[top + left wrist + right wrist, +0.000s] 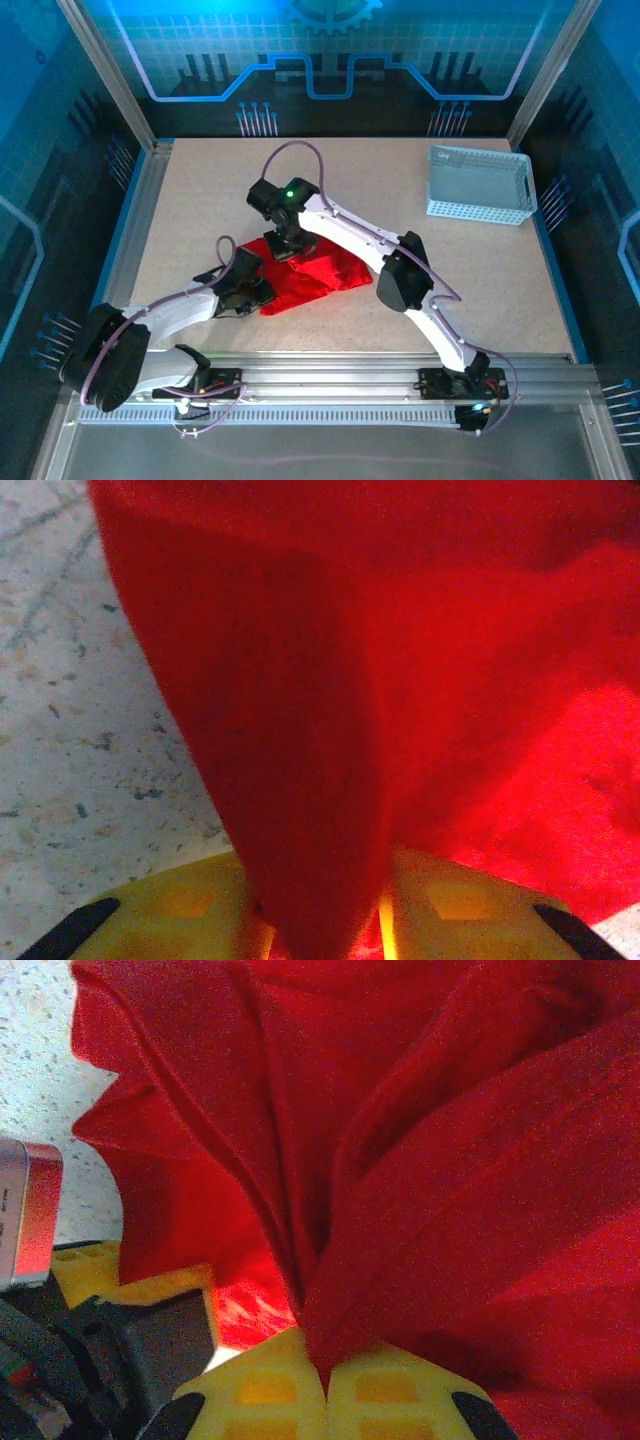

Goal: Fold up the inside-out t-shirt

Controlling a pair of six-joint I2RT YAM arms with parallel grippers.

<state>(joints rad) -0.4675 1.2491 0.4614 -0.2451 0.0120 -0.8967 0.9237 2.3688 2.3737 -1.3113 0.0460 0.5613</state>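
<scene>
Item: inside-out t-shirt (322,273), red, bunched on the counter (450,290) at centre-left, between the two claws.

Hidden or unclear: I could not make out the neck, sleeves, hem or label. The right arm crossed over the heap's far edge. Both wrist views were too close to show any outline.

Orientation: the heap's long axis ran roughly left to right. I could not tell which end was the collar.

Left claw (325,925): part open around a thick fold that ran down between its yellow fingers (180,910).

Right claw (325,1380): pinched tight on gathered pleats, which fanned out from it.

Container: white mesh basket (480,185), at the far right of the counter, well apart from the shirt. The shirt lay wholly outside it.
</scene>
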